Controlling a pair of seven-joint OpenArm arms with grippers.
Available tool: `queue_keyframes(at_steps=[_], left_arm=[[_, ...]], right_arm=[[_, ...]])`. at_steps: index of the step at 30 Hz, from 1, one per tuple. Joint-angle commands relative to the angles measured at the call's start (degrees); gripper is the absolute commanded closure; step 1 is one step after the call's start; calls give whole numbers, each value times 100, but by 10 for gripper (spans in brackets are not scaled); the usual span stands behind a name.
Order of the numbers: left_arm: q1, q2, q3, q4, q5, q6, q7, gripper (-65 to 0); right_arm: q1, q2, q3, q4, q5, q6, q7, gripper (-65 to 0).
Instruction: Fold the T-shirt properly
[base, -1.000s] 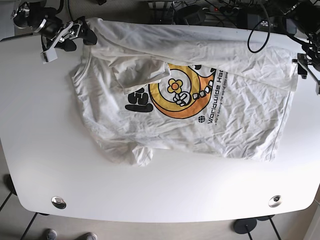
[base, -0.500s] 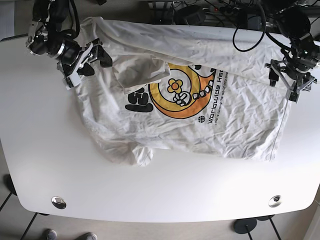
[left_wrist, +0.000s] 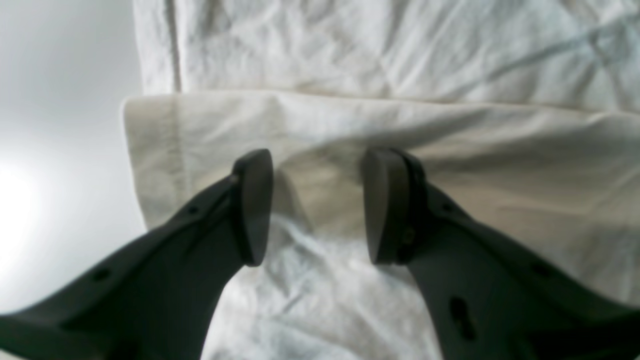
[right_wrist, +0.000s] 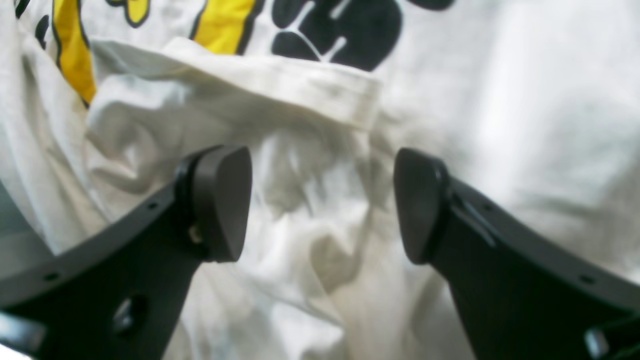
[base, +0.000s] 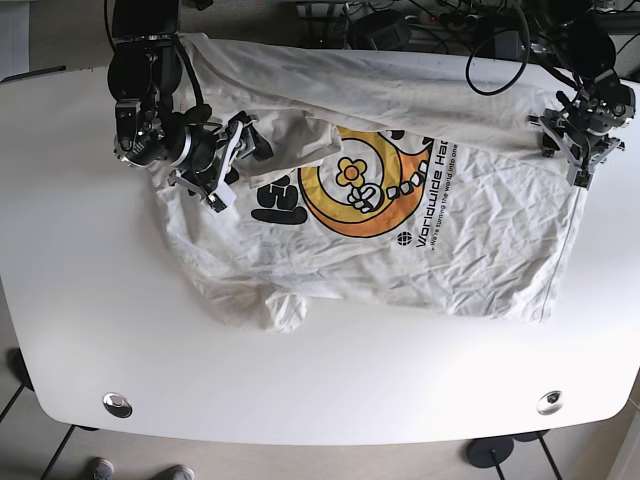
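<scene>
Crosswise, the T-shirt lies collar-left (print up), left pincer and right pincer both agape.

Base view evenly bright, sharp, soft shadows only; white counter near blown out. Both wrist views soft, out of focus. Left wrist: glare at left edge, left tool shading T-shirt. Right wrist: fabric overexposed at right

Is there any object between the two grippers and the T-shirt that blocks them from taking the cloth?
Nothing visible blocks them. The right gripper hangs open directly over the crumpled sleeve fold of the T-shirt, and the left gripper hangs open over the folded hem edge. Only cloth shows between their fingers.
</scene>
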Motion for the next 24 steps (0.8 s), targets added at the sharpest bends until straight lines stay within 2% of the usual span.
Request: queue_keyframes(at_steps=[1,5,7,9,11,12,13,18,24], left_arm=[[-28,-107,-126,78,-11,34,-54,-262],[-28,-107,-231,78,-11,34,-54,-262],[-28,-107,-240,78,-11,34,-54,-262],[16,-107,-310,78,-11,34,-54,-262],[60,-98,-337,78,-11,34,-54,-262],[77,-98,-328,78,-11,34,-54,-262],[86,-98,-337,69,-11,34,-54,-262],[95,-98,-345,34,-3,34,-54,-262],[200,-28,-337,34,-3,34,-63,-262]], right_arm=[[108,37,-52,23,53,6,311,-417],[231,37,-43,-442,89,14,416,-415],[266,37,-52,-486,89,14,425,-374],[275,37,-61,-486,89,14,425,-268],[275,37,-61,-486,89,14,531,-114],[275,37,-61,-486,89,14,566,-14],[275,37,-61,-460,89,14,566,-33],[205,64,-35,384,89,-12,539,-19],[591,81,-26,410,45,-12,539,-19]])
